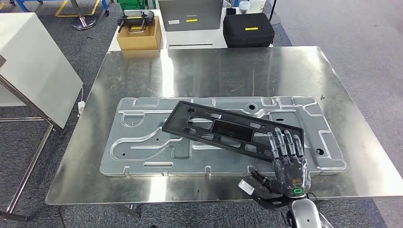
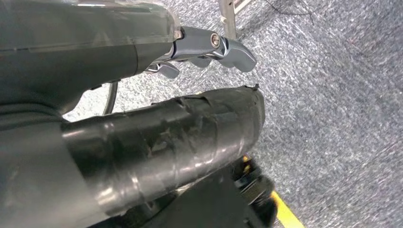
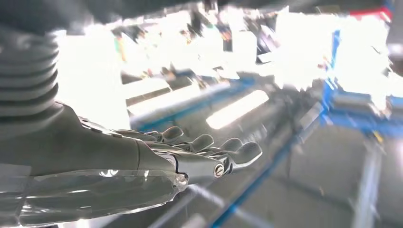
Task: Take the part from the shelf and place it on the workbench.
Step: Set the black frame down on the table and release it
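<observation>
Black part [image 1: 233,131] flat on the stamped panel [image 1: 142,142], itself on the steel workbench [image 1: 214,71]; long, frame-like, with rectangular cut-outs, lying askew across the panel, one end left of the panel's middle, toward its far edge, the other toward its near right corner.

Right hand [image 1: 287,164] palm down at the part's near right end, fingers [image 1: 281,142] straight and spread over the part's edge, thumb out to the side above the bench's front edge. Released, nothing gripped; whether the fingertips touch the part or hover just above, hard to tell from the head view. In the right wrist view, same hand [image 3: 190,159] with fingers stretched out side by side, empty, against a bright blurred background.

Left hand [image 2: 204,52] seen in the left wrist view above grey carpet [image 2: 332,118], a few grey fingers [image 2: 235,52] bent slightly, nothing between them; too much hidden behind the dark cover to say open or clenched.

Beyond the far edge of the bench: cardboard box [image 1: 139,35] with a black controller on top, grey laptop [image 1: 191,15], black case [image 1: 248,29] with a yellow label. White table [image 1: 33,66] to the left, well apart.
</observation>
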`<state>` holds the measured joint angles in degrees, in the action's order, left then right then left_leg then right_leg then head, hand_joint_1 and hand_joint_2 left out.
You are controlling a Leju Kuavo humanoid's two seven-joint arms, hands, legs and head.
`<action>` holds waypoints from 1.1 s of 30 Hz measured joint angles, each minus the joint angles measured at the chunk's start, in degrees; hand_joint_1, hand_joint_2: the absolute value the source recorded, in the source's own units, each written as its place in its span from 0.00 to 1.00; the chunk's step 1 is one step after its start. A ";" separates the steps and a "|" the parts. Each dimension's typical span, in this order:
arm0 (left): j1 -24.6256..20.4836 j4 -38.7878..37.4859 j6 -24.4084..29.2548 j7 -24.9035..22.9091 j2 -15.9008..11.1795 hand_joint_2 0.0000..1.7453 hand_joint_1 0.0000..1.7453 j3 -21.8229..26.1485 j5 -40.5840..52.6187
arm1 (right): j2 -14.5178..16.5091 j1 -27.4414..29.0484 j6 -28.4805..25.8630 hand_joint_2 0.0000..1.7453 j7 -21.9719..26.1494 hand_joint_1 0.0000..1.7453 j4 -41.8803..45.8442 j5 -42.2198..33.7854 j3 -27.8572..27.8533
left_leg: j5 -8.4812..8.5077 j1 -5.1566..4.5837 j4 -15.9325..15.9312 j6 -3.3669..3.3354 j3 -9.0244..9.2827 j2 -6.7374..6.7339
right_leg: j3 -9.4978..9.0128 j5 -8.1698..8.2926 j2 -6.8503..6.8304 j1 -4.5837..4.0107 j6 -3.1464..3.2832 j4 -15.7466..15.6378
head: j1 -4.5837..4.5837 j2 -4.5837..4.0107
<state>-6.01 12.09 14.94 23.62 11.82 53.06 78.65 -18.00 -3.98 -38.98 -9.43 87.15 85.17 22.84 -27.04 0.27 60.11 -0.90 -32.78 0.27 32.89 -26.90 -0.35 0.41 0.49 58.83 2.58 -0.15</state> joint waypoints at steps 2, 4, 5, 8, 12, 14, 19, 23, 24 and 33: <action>0.22 0.00 0.23 0.31 -0.03 0.00 0.00 0.13 -0.42 | 1.13 4.40 -0.63 0.00 11.45 0.00 5.47 -0.01 -5.98 | -0.12 -0.24 -1.58 -0.39 0.68 0.10 | 0.11 0.00 -0.09 -0.10 -0.50 0.00 | 0.01 0.00; 0.59 0.00 0.41 0.56 -0.07 0.00 0.00 0.27 -0.86 | 3.34 8.32 -0.74 0.00 20.07 0.00 10.39 -0.01 -12.10 | 0.14 -0.10 -2.20 -0.98 0.93 0.10 | 0.09 -0.19 -0.11 -0.07 -1.10 0.07 | 0.02 0.00; 0.71 0.00 0.46 0.62 -0.09 0.00 0.00 0.33 -0.99 | 4.20 9.83 -0.77 0.00 22.03 0.00 12.38 -0.01 -14.52 | 0.33 0.00 -2.59 -1.35 1.13 0.04 | 0.37 -0.89 -0.05 -0.03 -1.35 0.89 | 0.04 0.00; 0.76 0.00 0.66 0.79 -0.09 0.00 0.00 0.50 -1.23 | 5.46 13.17 -0.85 0.00 22.28 0.00 16.54 -0.05 -19.34 | 0.62 0.04 -3.11 -2.07 1.34 -0.10 | 4.41 -5.84 0.19 0.24 -1.83 9.76 | 0.09 0.00; 1.08 0.00 1.35 1.04 -0.10 0.00 0.00 1.27 -2.16 | 6.34 16.89 -0.85 0.00 19.59 0.00 21.86 -4.14 -19.47 | 0.42 -0.07 -2.82 -2.04 1.35 -0.09 | 5.67 -5.00 0.21 0.68 -2.15 12.41 | 0.08 0.00; 1.19 0.00 2.36 0.90 -0.08 0.00 0.00 1.58 -2.39 | 9.17 17.82 -0.87 0.00 26.96 0.00 25.11 -12.83 -19.60 | 0.11 -0.16 -2.35 -1.59 1.32 -0.07 | 1.86 -1.68 0.21 0.74 -2.03 4.75 | 0.10 0.00; 1.43 0.00 5.81 -0.39 -0.04 0.00 0.00 2.44 -2.93 | 21.10 20.18 -0.88 0.00 44.91 0.00 29.51 -33.28 -23.37 | -0.45 -0.21 -1.81 0.01 1.17 0.01 | -0.08 -0.64 0.38 0.44 -0.61 0.31 | 0.02 0.00; 1.53 0.00 6.64 -1.05 0.05 0.00 0.00 3.05 -3.27 | 25.46 21.17 -0.86 0.00 45.52 0.00 30.30 -41.33 -24.49 | -6.18 0.11 7.49 1.10 -2.81 -0.04 | -0.11 -0.26 0.27 0.50 0.62 -0.02 | -0.05 0.00; 1.58 0.00 6.78 -1.18 0.08 0.00 0.00 3.16 -3.34 | 26.05 21.47 -0.85 0.00 45.27 0.00 30.30 -42.89 -24.51 | -7.76 0.14 11.14 1.22 -4.47 -0.04 | -0.02 -0.22 0.23 0.44 0.73 0.01 | -0.07 0.00; 1.66 0.00 7.29 -1.72 0.11 0.00 0.00 4.04 -3.45 | 27.37 22.80 -0.82 0.00 43.83 0.00 29.74 -48.10 -24.26 | -0.88 -0.16 -1.69 -0.08 1.80 0.05 | 0.28 0.17 0.36 0.06 -0.54 0.45 | -0.02 0.00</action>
<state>-4.35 12.09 22.23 21.90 11.93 57.10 75.20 9.37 18.82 -39.80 34.40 116.89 37.08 -1.42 -27.92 0.10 58.42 -0.98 -30.98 0.32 33.17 -26.73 0.01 0.47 -0.04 59.27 2.57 -0.15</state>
